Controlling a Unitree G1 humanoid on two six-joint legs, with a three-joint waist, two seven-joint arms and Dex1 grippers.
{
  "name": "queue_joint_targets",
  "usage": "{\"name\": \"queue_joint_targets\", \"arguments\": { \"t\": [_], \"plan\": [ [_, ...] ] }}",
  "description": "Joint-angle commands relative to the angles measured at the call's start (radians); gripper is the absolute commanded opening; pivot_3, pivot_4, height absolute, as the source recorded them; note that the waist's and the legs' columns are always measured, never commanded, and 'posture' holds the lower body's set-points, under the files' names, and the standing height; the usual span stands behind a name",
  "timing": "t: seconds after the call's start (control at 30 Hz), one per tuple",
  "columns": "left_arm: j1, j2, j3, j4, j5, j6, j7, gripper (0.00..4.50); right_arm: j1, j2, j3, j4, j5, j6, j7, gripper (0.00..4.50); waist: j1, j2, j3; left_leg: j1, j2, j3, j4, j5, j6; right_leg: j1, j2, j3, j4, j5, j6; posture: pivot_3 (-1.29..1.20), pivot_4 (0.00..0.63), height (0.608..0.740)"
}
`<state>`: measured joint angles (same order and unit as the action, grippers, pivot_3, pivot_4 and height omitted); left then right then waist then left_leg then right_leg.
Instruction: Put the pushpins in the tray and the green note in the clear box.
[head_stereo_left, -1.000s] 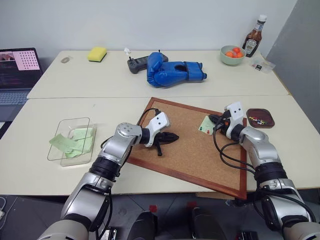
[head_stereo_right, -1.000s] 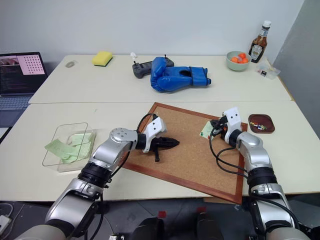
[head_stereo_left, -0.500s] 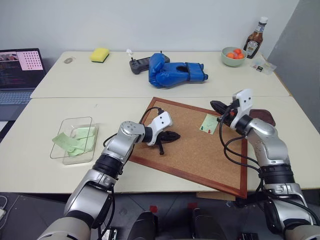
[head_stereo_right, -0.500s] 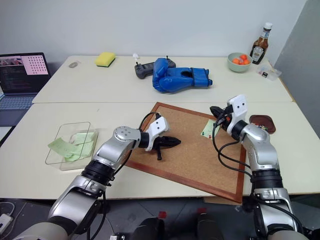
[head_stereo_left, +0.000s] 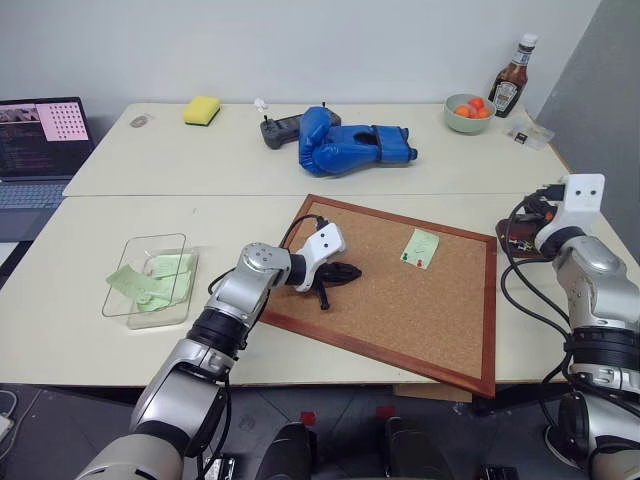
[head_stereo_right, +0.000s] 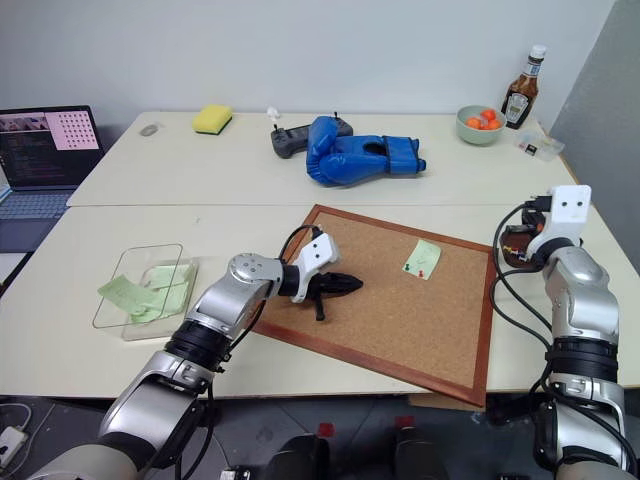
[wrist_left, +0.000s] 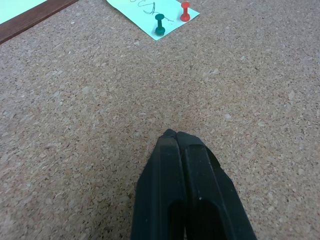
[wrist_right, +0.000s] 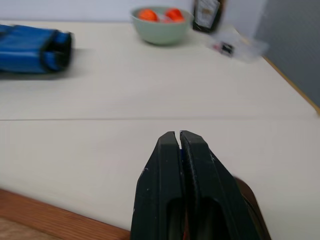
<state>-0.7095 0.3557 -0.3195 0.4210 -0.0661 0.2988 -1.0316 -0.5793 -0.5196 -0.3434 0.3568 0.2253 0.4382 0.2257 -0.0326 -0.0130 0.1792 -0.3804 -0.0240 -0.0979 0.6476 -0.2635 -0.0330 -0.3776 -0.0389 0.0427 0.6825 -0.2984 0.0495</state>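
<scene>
While the left tool (head_stereo_left: 345, 272) rests closed on the corkboard (head_stereo_left: 400, 320), the green note (head_stereo_left: 419, 247) lies just beyond its tips toward the robot's right, 2 pushpins (wrist_left: 172, 17) stuck in it; the right tool (wrist_right: 180, 137), closed, hangs farther off over the tray (head_stereo_right: 512, 247).

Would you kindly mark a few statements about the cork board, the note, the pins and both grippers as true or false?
1. The green note lies on the cork board. True.
2. Two pushpins stand in the note. True.
3. The left gripper is open. False: its fingers are shut.
4. The right gripper hangs over the clear box. False: it is above the dark brown tray.
5. The clear box holds pale green slips. True.
</scene>
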Motion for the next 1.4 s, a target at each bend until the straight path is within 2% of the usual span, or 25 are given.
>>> {"name": "queue_joint_targets", "arguments": {
  "t": [0.03, 0.13, 0.17, 0.2, 0.3, 0.43, 0.8, 1.0, 1.1, 1.23, 1.4],
  "plan": [
    [0.026, 0.001, -0.028, 0.032, 0.046, 0.016, 0.021, 0.0, -0.038, -0.004, -0.036, 0.041, 0.045, 0.062, 0.0, 0.07, 0.0, 0.0, 0.0, 0.0, 0.0, 0.0, 0.0, 0.0, 0.0, 0.0, 0.0, 0.0, 0.0, 0.0, 0.0, 0.0, 0.15, 0.74],
    [0.026, 0.0, -0.028, 0.031, 0.045, 0.019, 0.02, 0.0, -0.052, 0.001, -0.043, 0.094, 0.066, 0.067, 0.014, 0.07, 0.0, 0.0, 0.0, 0.0, 0.0, 0.0, 0.0, 0.0, 0.0, 0.0, 0.0, 0.0, 0.0, 0.0, 0.0, 0.0, 0.15, 0.74],
    [0.026, 0.0, -0.029, 0.03, 0.046, 0.02, 0.02, 0.0, -0.058, -0.001, -0.042, 0.127, 0.061, 0.053, 0.011, 0.48, 0.0, 0.0, 0.0, 0.0, 0.0, 0.0, 0.0, 0.0, 0.0, 0.0, 0.0, 0.0, 0.0, 0.0, 0.0, 0.0, 0.15, 0.74],
    [0.025, -0.001, -0.03, 0.029, 0.046, 0.021, 0.02, 0.0, -0.063, -0.003, -0.041, 0.15, 0.056, 0.042, 0.009, 0.51, 0.0, 0.0, 0.0, 0.0, 0.0, 0.0, 0.0, 0.0, 0.0, 0.001, 0.0, 0.0, 0.0, 0.0, 0.0, 0.0, 0.15, 0.74],
    [0.027, -0.001, -0.031, 0.023, 0.044, 0.019, 0.017, 0.0, -0.084, -0.011, -0.035, 0.215, 0.046, 0.008, 0.02, 1.27, -0.001, 0.0, 0.0, 0.0, 0.0, 0.0, 0.0, 0.0, 0.0, 0.001, 0.0, 0.0, -0.001, 0.0, 0.0, 0.0, 0.15, 0.74],
    [0.033, 0.001, -0.03, 0.014, 0.043, 0.021, 0.018, 0.0, -0.107, -0.019, -0.028, 0.256, 0.039, -0.017, 0.022, 2.0, -0.001, 0.0, 0.0, 0.0, 0.0, 0.0, 0.0, 0.0, 0.0, 0.001, 0.0, 0.0, -0.001, 0.0, 0.0, 0.0, 0.15, 0.74],
    [0.036, 0.002, -0.032, 0.006, 0.041, 0.029, 0.02, 0.0, -0.095, -0.016, -0.024, 0.178, 0.041, -0.06, 0.028, 4.43, -0.001, 0.0, 0.0, 0.0, 0.0, 0.0, 0.0, 0.0, 0.0, 0.001, 0.0, 0.0, -0.001, 0.0, 0.0, 0.0, 0.15, 0.74],
    [0.024, -0.004, -0.031, 0.019, 0.042, 0.022, 0.021, 0.0, -0.047, -0.003, -0.017, 0.018, 0.078, -0.019, 0.069, 4.49, -0.001, 0.0, 0.0, 0.0, 0.0, -0.001, 0.0, 0.0, 0.0, 0.001, 0.0, -0.001, -0.001, 0.0, 0.0, 0.0, 0.15, 0.74],
    [0.021, -0.002, -0.032, 0.023, 0.042, 0.02, 0.019, 0.0, 0.012, -0.016, 0.051, -0.108, 0.095, -0.018, 0.191, 4.49, 0.0, 0.0, 0.0, 0.0, 0.0, -0.001, 0.0, 0.0, 0.0, 0.001, 0.0, -0.001, -0.001, 0.0, 0.0, 0.0, 0.15, 0.74],
    [0.02, 0.0, -0.032, 0.027, 0.044, 0.017, 0.017, 0.0, 0.128, -0.039, 0.171, -0.286, 0.13, -0.058, 0.426, 4.49, 0.0, 0.0, 0.0, 0.0, 0.0, -0.001, 0.0, 0.0, 0.0, 0.001, 0.0, -0.001, -0.001, 0.0, 0.0, 0.0, 0.15, 0.74],
    [0.013, -0.004, -0.028, 0.043, 0.047, 0.008, 0.03, 0.0, 0.195, -0.03, 0.269, -0.37, 0.163, -0.068, 0.585, 4.49, 0.0, 0.0, 0.0, 0.001, 0.0, -0.002, 0.0, 0.0, 0.0, 0.002, 0.0, -0.002, -0.002, 0.0, 0.0, 0.0, 0.15, 0.74]
  ]
}}
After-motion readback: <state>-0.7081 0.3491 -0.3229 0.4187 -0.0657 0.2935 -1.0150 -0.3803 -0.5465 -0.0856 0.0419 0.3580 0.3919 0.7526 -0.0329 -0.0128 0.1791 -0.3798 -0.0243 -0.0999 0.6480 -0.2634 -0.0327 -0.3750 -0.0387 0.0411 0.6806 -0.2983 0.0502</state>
